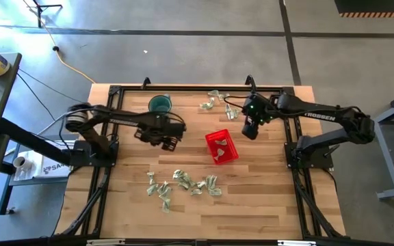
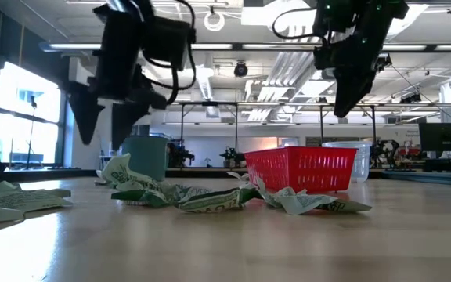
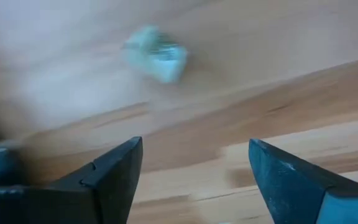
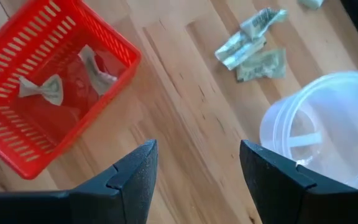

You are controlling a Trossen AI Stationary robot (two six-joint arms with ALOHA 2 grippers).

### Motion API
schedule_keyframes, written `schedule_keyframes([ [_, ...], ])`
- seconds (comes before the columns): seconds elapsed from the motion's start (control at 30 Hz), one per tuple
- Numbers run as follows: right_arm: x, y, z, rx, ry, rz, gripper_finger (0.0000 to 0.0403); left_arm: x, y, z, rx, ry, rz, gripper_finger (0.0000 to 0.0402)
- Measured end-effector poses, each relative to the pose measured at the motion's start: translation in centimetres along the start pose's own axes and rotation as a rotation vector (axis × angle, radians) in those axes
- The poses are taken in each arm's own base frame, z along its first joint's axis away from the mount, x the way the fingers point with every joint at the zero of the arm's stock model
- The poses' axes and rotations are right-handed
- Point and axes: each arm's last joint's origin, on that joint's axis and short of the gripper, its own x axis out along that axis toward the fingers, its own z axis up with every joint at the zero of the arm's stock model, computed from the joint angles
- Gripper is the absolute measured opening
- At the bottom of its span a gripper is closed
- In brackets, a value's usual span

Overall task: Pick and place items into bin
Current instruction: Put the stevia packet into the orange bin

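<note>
The red basket [image 1: 222, 146] stands on the table right of centre, with two crumpled wrappers inside [image 4: 48, 88]. Several green-and-whitish wrappers [image 1: 183, 184] lie in a heap on the near side; a few more [image 1: 214, 101] lie at the far edge. My left gripper [image 1: 172, 142] is open and empty above the table, left of the basket; its wrist view shows one blurred wrapper [image 3: 157, 53] ahead of it. My right gripper [image 1: 250, 130] is open and empty, raised just to the far right of the basket [image 4: 48, 81].
A teal cup [image 1: 160, 104] stands at the far side beside my left arm. A clear plastic cup [image 4: 328, 134] stands near my right gripper, with wrappers [image 4: 253, 46] beyond it. Bare wood lies between the basket and the near heap.
</note>
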Motion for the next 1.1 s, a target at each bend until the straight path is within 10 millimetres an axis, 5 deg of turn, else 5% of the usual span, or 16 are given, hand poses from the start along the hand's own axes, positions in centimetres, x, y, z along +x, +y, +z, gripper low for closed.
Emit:
schedule_keyframes([
  [0.27, 0.0, 0.1, 0.9, 0.003, -0.096, 0.008, 0.022, 3.2, 2.4, -0.8, -0.195, -0.03, -0.023, 0.0337],
  [0.63, -0.1, 0.1, 1.3, 0.025, -0.137, 0.015, 0.022, 5.1, 3.1, 1.5, -0.292, -0.129, -0.063, 0.0328],
  [0.87, -0.1, 0.1, 1.3, 0.04, -0.133, 0.015, 0.022, 6.3, 4.3, 2.2, -0.276, -0.1, -0.05, 0.0261],
  [1.1, -0.1, 0.0, 1.3, 0.041, -0.136, -0.012, 0.022, 6.5, 4.0, 2.6, -0.259, -0.131, -0.107, 0.0136],
])
